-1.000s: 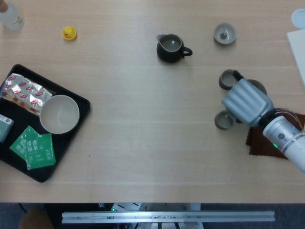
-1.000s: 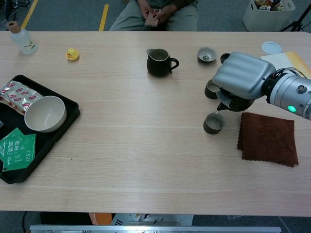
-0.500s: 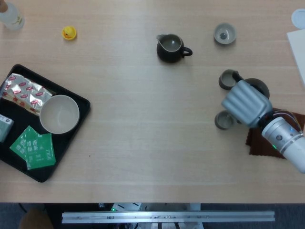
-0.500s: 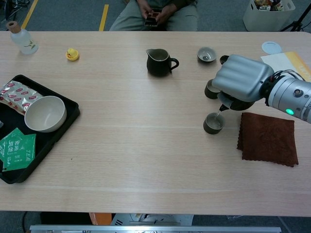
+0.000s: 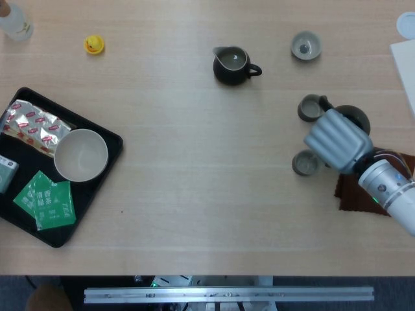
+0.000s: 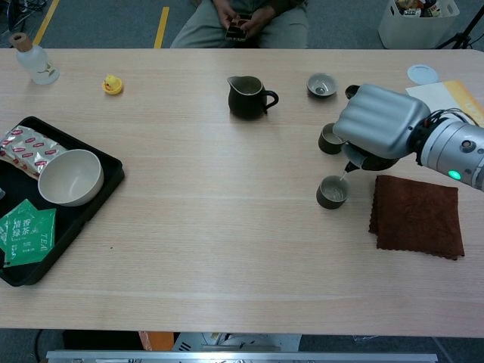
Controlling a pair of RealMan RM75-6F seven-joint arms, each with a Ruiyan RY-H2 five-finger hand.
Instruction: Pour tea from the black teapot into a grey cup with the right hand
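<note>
Near the right edge of the worktop [image 6: 227,227], the right hand [image 6: 380,121] grips the tilted teapot [image 6: 368,159], whose spout should stay steady directly over the cup [image 6: 332,191], tipping slowly to avoid spilling.

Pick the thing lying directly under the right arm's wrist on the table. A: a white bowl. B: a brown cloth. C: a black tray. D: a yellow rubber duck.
B: in the chest view the brown cloth lies flat just below the wrist behind the right hand, which holds the black teapot over a grey cup.
</note>
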